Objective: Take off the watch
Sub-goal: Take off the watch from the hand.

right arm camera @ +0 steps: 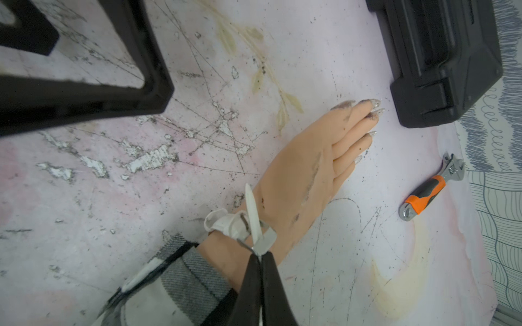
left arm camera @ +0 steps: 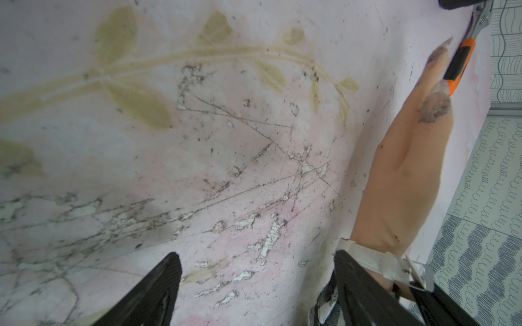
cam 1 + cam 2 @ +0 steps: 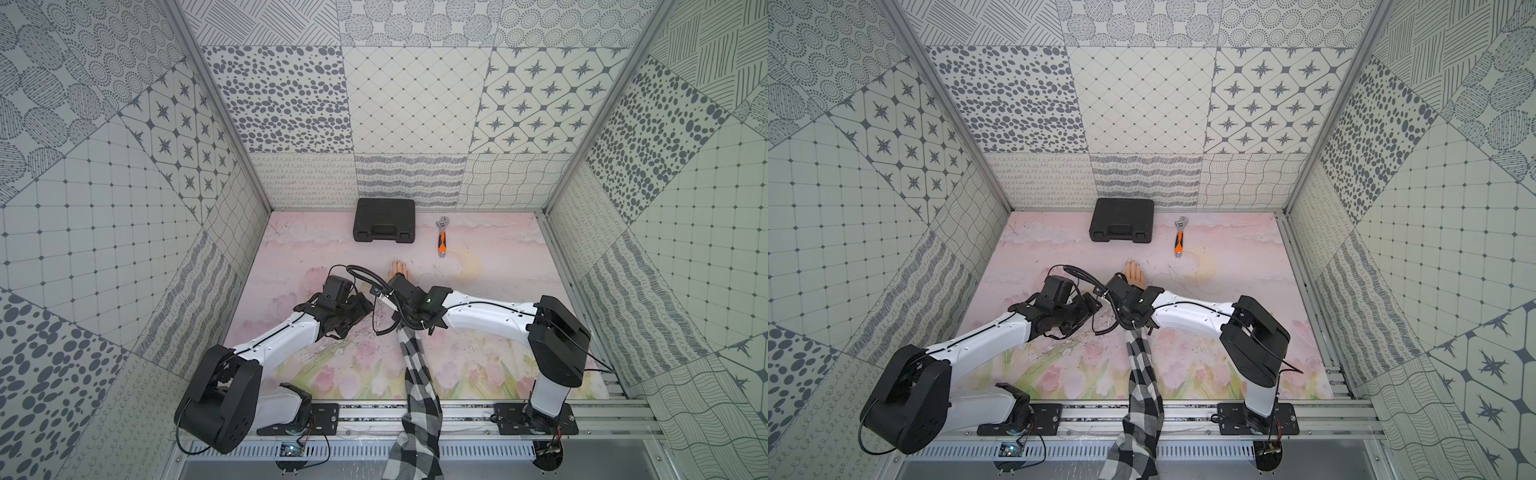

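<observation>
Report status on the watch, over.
Right tool shut on watch at buckle. Left tool open, empty, beside mannequin wrist. Watch on wrist, strap tail loose. Checked sleeve close behind.

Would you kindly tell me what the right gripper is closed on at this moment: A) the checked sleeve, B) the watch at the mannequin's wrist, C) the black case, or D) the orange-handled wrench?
B: in the right wrist view the right gripper pinches the buckle end of the watch, while the wrench and case lie apart.
</observation>
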Controlling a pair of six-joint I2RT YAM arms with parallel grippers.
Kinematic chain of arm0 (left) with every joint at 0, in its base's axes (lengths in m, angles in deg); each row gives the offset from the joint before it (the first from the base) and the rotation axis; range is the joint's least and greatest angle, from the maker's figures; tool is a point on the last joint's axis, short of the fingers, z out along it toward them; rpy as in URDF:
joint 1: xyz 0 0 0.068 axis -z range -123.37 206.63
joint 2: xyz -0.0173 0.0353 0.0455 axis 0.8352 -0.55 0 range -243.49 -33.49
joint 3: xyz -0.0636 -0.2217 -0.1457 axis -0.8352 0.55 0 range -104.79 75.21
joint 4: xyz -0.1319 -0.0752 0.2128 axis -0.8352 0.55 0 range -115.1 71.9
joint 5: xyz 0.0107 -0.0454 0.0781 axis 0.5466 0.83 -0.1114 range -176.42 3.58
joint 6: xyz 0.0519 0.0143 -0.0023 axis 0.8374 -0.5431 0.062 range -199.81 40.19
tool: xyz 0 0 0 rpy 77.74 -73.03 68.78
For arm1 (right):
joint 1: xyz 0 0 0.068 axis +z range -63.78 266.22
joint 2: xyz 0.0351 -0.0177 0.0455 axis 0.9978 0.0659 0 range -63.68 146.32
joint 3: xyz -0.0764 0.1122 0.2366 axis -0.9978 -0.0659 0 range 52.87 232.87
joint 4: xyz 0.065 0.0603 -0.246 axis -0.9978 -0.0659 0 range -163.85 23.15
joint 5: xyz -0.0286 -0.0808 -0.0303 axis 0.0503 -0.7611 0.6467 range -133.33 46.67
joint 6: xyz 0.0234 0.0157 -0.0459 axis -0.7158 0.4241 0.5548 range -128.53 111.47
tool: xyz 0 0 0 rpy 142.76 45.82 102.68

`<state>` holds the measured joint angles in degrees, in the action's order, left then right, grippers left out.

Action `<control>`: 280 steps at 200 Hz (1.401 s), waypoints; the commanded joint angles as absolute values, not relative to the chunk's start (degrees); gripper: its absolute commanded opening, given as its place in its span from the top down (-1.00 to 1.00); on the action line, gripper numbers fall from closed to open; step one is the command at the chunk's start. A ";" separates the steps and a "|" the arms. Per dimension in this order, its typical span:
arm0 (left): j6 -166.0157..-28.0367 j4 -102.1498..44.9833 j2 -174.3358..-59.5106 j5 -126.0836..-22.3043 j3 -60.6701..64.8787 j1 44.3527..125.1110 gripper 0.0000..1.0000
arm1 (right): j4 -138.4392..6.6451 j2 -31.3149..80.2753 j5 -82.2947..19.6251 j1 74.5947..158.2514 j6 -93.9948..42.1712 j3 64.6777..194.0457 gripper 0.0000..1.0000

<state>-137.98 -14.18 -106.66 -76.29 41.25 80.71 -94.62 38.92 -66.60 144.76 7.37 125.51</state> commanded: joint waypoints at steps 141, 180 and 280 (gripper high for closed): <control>-140.01 -20.09 -110.79 -71.18 39.14 80.54 -0.72 | -88.85 31.69 -66.99 144.39 3.69 123.93 1.00; -139.74 -22.80 -111.29 -69.20 38.30 80.82 -0.73 | -87.80 30.18 -60.02 143.80 0.95 123.58 1.00; -140.86 -27.48 -113.21 -68.64 34.12 81.04 -0.73 | -85.54 37.13 -59.12 143.45 0.10 120.92 1.00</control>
<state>-139.81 -23.41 -111.60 -70.63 35.83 80.82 -90.05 35.36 -59.52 143.65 0.79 121.12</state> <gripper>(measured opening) 0.866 0.055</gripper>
